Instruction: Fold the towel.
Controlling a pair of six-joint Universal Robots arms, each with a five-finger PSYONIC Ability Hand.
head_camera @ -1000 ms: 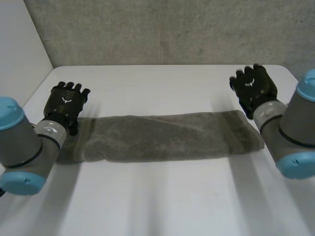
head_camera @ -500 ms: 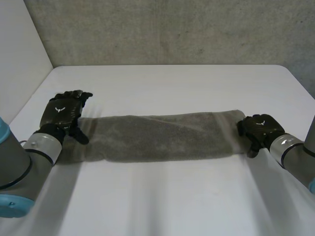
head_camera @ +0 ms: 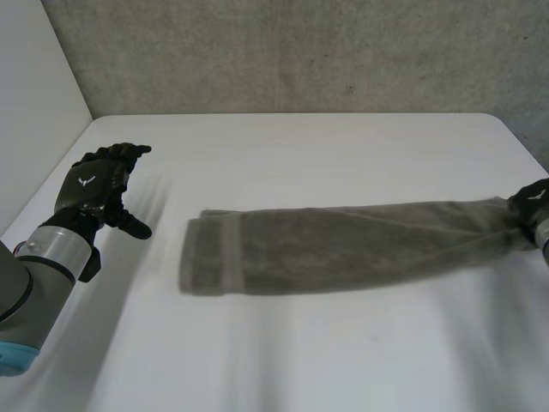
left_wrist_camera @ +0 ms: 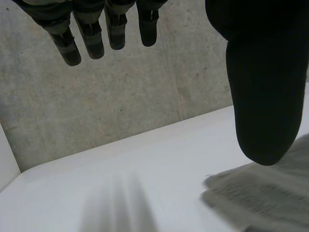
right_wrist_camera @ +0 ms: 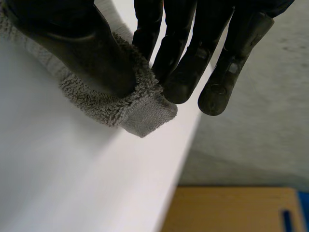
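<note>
The grey towel (head_camera: 343, 247), folded into a long narrow strip, lies across the white table (head_camera: 300, 154). Its right end is pinched in my right hand (head_camera: 533, 199) at the table's right edge; in the right wrist view the thumb (right_wrist_camera: 82, 48) presses the towel's corner (right_wrist_camera: 140, 108) against the fingers. My left hand (head_camera: 94, 184) hovers open at the table's left side, apart from the towel's left end (head_camera: 206, 256). In the left wrist view its fingers (left_wrist_camera: 91, 34) are straight, and the towel's end (left_wrist_camera: 260, 198) lies below the thumb.
A grey concrete wall (head_camera: 300, 51) stands behind the table. A white panel (head_camera: 34, 103) borders the table's left side. Beyond the table's right edge, a wooden surface (right_wrist_camera: 231, 208) lies lower down.
My right hand came down on the towel's right end, shut on it and dragged the towel to the right. The towel's left end slid away from my left hand, which lifted slightly.
</note>
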